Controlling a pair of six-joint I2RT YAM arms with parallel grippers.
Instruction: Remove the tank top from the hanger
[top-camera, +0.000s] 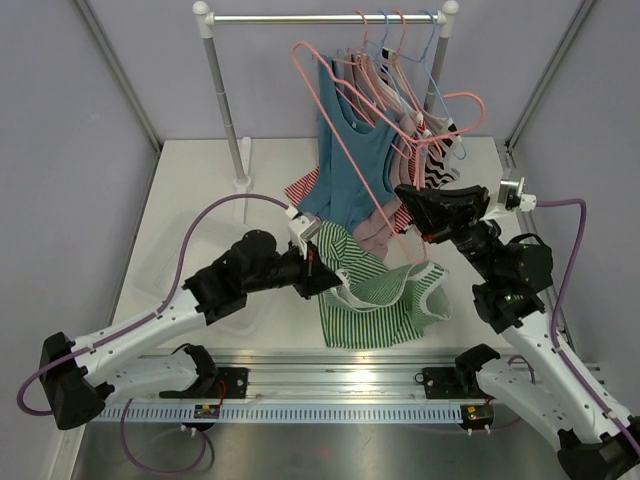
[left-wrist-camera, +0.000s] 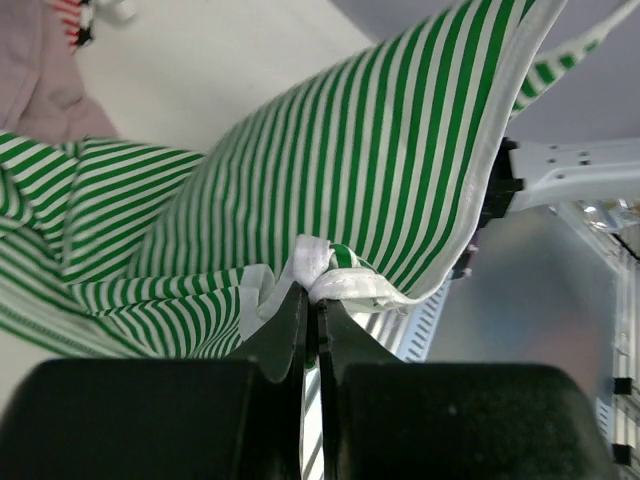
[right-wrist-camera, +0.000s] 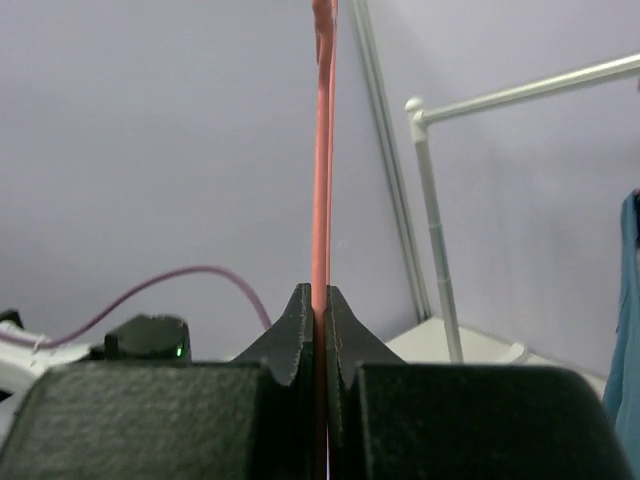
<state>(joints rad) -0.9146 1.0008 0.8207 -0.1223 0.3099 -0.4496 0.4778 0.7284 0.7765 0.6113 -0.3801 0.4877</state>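
The green-and-white striped tank top (top-camera: 375, 295) hangs in a loose bundle over the table's near middle. My left gripper (top-camera: 322, 268) is shut on its white hem, as the left wrist view shows (left-wrist-camera: 312, 292) with the striped cloth (left-wrist-camera: 380, 160) spread above. My right gripper (top-camera: 412, 205) is shut on the pink hanger (top-camera: 345, 140), whose wire runs straight up between the jaws in the right wrist view (right-wrist-camera: 322, 150). The hanger's lower corner reaches down to the tank top near the right gripper.
A clothes rail (top-camera: 325, 18) on white posts stands at the back with several hangers and tops, among them a blue top (top-camera: 352, 160) and striped ones. A red-striped top hangs among them.
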